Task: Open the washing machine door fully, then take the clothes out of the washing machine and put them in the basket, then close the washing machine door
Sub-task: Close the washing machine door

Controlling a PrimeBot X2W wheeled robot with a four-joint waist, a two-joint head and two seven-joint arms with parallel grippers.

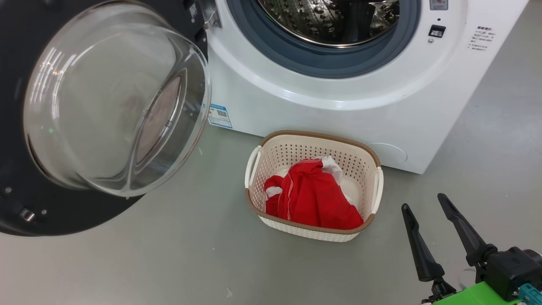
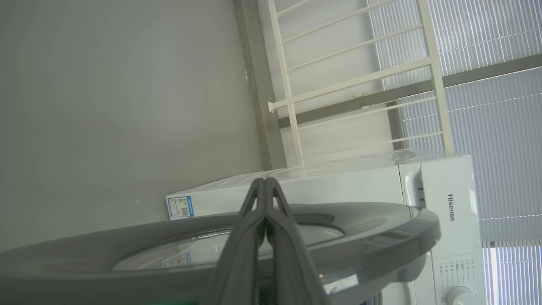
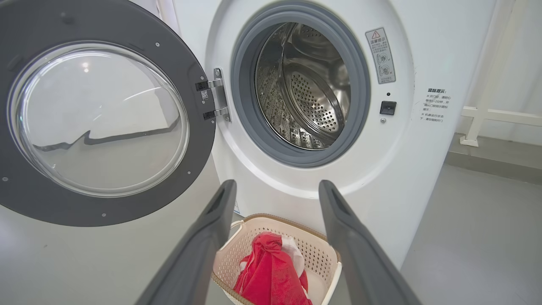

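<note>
**Now that the unloading looks done, one push decides it**

Though the bright red-and-white fabric clothes [image 1: 313,197] sit bundled inside the small cream perforated plastic basket [image 1: 315,134], parked on the floor right in front of the white boxy front-loading washing machine [image 1: 322,106], this job isn't over. Its perforated steel drum [image 1: 334,21] looks bare from here, so by my read only the closing is left.

And look at the big round black-rimmed, glass-domed washing machine door [image 1: 106,114], swung wide off the machine's hinge side! The left gripper [image 2: 265,182] has its two dark fingers pressed together with nothing between them. It lies just over the door's outer face, the side turned away from the machine. Whether it touches, I can't say. The right gripper [image 1: 423,201] hangs out in front of the machine, jaws spread wide and empty.

Now the danger. That rim is glossy and curved, so closed fingertips could skate off mid-push. A soft shove might leave the door resting on the grey rubber gasket [image 1: 326,65], unlatched. The basket also stands close below the machine's opening, and if the door's lower edge doesn't clear it, a clip would knock it aside.
</note>
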